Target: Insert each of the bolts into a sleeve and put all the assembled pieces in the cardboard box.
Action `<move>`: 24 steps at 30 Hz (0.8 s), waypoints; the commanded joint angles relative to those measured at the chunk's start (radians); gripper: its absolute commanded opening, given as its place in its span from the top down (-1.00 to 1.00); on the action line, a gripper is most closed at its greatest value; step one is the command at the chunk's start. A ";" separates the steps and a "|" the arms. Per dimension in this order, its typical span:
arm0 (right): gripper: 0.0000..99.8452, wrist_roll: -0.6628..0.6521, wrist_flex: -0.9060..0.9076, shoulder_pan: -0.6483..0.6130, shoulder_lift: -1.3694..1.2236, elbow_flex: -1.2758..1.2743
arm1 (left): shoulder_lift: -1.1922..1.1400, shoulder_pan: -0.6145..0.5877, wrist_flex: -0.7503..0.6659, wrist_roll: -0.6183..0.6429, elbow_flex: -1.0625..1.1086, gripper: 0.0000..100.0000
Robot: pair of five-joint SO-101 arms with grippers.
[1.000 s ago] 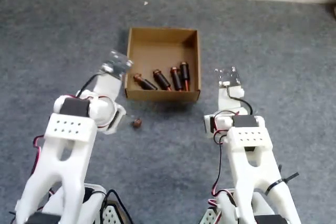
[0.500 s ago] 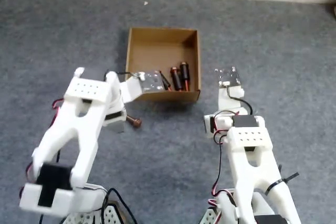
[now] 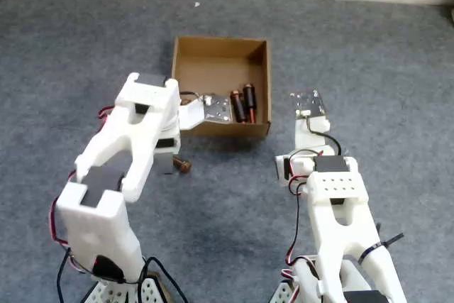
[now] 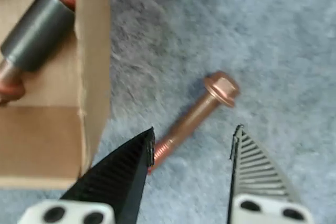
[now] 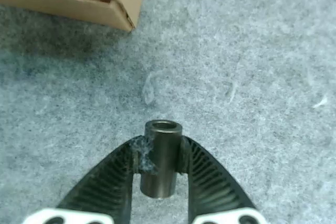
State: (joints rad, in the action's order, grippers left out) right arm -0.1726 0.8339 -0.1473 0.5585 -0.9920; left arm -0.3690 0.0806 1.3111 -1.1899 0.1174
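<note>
The left gripper [image 4: 194, 129] would do best to drop squarely across the shank of the bolt [image 4: 191, 114] on the table [image 4: 252, 35], clear of the box [image 4: 94, 51] just beside it. It is wide open and empty. The right gripper [image 5: 160, 142] is clamped on an upright sleeve [image 5: 159, 177].

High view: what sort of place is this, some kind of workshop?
Probably a robotics lab bench, not a workshop: a white left arm and right arm sit at a grey carpeted table, with a cardboard box of sleeved bolts, a loose bolt and a sleeve in the right gripper.
</note>
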 commanded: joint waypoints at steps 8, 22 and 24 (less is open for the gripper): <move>0.98 0.003 -0.022 0.013 0.045 0.004 | -0.119 0.105 0.008 -0.006 -0.088 0.67; 0.98 0.003 -0.022 0.013 0.045 0.004 | -0.005 0.157 0.147 0.160 -0.070 0.99; 0.98 0.002 -0.022 0.013 0.045 0.004 | 0.056 0.153 0.161 0.206 -0.064 0.99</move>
State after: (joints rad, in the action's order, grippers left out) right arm -0.1726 0.8339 -0.1473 0.5600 -0.9920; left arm -0.4227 0.2048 1.4323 -1.0472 0.0575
